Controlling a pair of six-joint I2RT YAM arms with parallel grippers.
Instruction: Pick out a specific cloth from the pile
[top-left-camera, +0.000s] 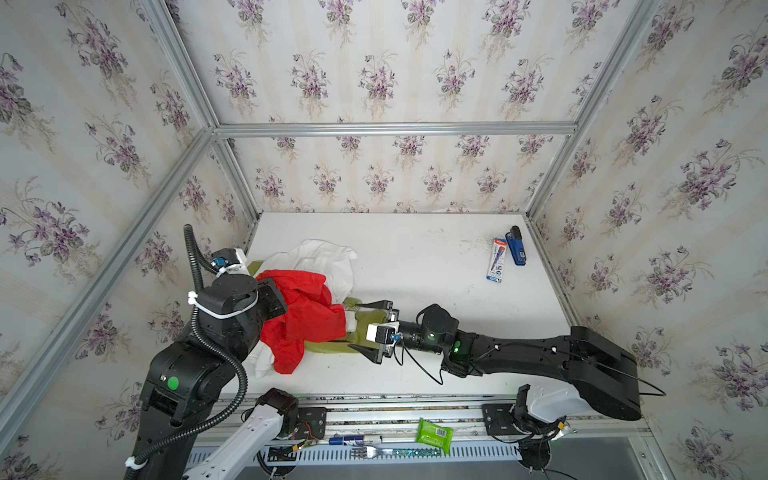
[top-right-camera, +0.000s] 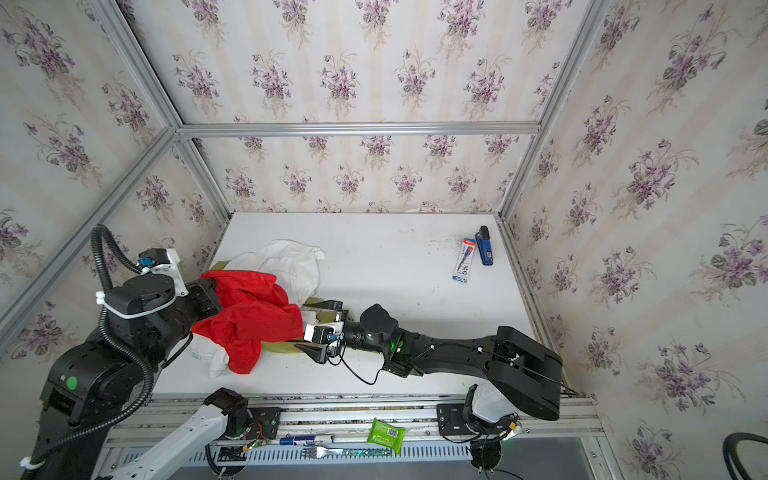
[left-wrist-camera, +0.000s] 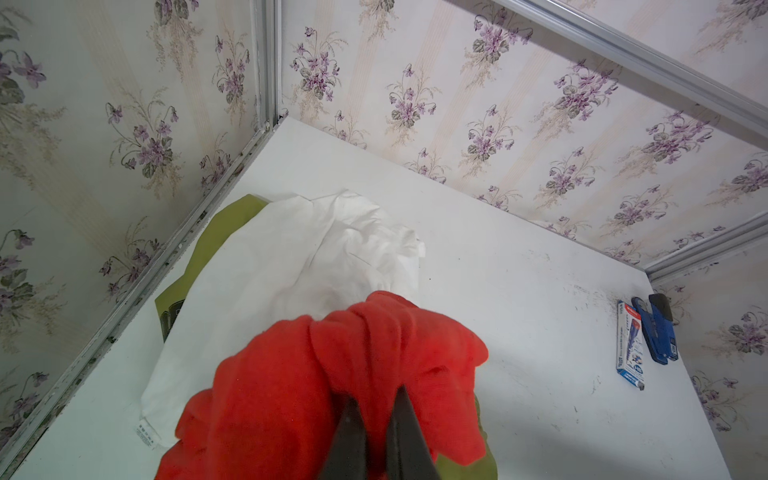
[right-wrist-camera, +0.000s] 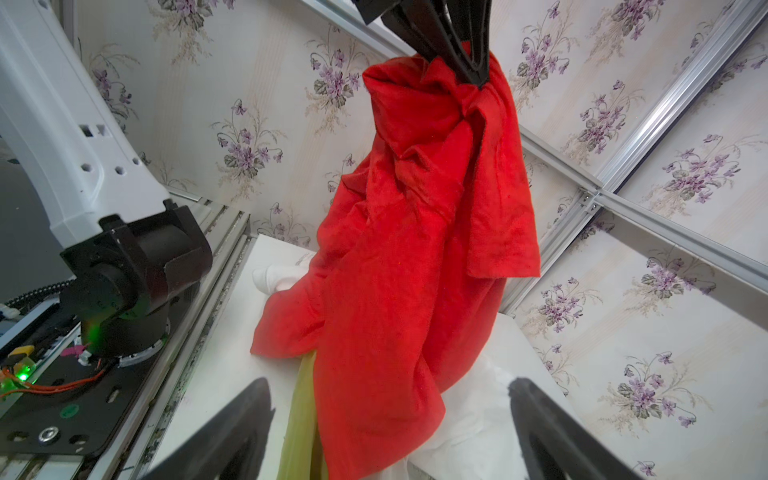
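The red cloth hangs bunched from my left gripper, which is shut on its top fold; in the right wrist view that gripper holds the cloth up, with its lower folds hanging above the pile. The pile lies at the table's left: a white garment over an olive-green cloth. My right gripper stands open just right of the pile, well above the olive cloth, with the red hem hanging before its fingers.
A blue stapler and a pen box lie at the table's far right. A green packet, a fork and a marker rest on the front rail. Papered walls close in the left, back and right sides.
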